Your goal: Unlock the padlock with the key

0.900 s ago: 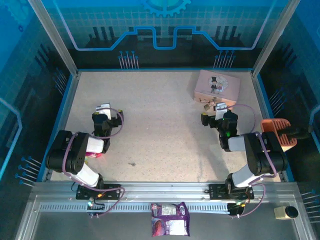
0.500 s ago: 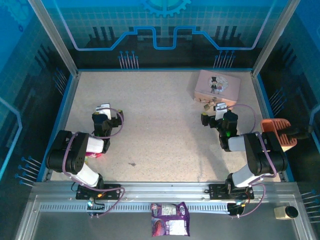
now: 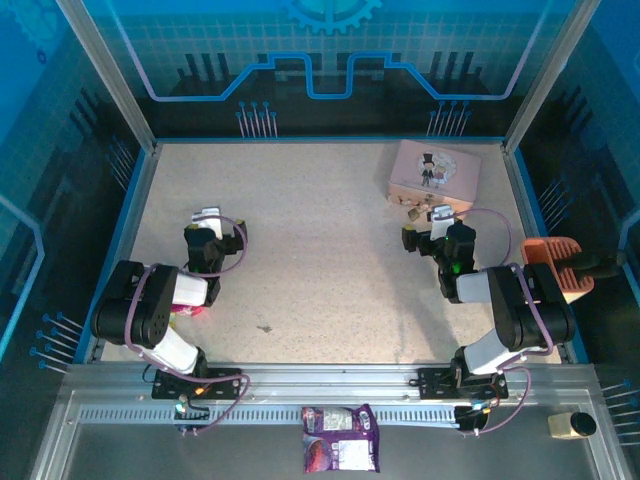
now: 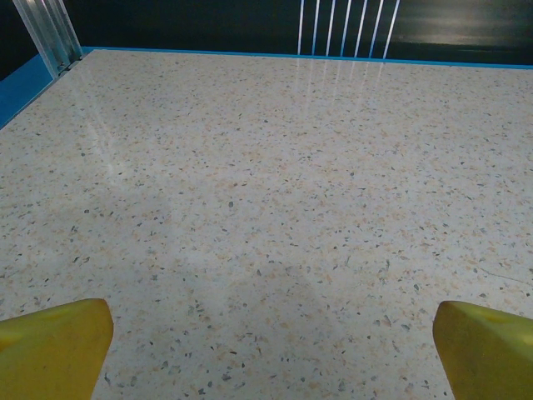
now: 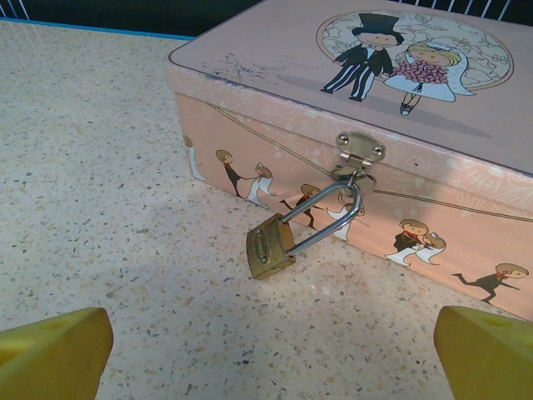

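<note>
1. Facing the pink box [image 5: 250,142] from the front, the right gripper [image 5: 268,354] hangs low over the table [image 5: 100,167]. Its yellow fingers [image 5: 54,354] are spread wide with nothing between them.
2. The padlock [image 5: 271,247] lies just ahead of that claw. Its thin shackle [image 5: 329,212] is threaded through the hasp [image 5: 360,150] on the box's front wall, and the brass body leans down and to the left until it rests on the tabletop. The shackle looks closed; which end carries the keyhole is too small to tell.
3. The left gripper [image 4: 271,350] is well apart on the other side of the table, over bare speckled surface – also spread wide and empty.
4. Neither claw holds a key, and I cannot tell where the key lies, so the task seems barely begun. The step in hand is probably steadying the lock.
5. To do it well, I would have the right claw close across the flat faces of the brass body, not the shackle, and leave the keyhole end exposed.
6. The body should be lifted only as far as the shackle allows – the box looks light and may slide or tip if pulled.
7. The key should then come in along the body's long axis, since an angled entry would likely push the lock out of the grip.
</note>
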Action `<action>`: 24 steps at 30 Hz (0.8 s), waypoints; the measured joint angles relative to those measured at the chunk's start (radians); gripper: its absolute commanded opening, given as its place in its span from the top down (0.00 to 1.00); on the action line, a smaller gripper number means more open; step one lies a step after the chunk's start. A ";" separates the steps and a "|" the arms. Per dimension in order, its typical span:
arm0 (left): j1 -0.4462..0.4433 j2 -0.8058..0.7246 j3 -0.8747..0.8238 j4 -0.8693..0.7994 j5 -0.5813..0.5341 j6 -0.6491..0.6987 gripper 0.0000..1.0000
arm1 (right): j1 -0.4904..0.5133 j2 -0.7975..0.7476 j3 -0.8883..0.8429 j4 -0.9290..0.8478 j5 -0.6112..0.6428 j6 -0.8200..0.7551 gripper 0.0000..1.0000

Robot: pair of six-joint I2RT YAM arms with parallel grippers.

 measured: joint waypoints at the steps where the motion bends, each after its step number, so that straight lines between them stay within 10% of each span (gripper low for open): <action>1: 0.000 0.000 0.000 0.000 0.000 0.000 0.01 | 0.000 0.000 0.000 0.000 0.000 0.000 0.00; 14: 0.000 -0.014 0.000 -0.026 0.032 0.003 0.01 | 0.000 0.000 0.000 0.006 -0.016 -0.011 0.00; 24: -0.087 -0.424 0.066 -0.308 0.046 -0.011 0.01 | 0.069 -0.244 -0.042 -0.079 -0.016 -0.085 0.00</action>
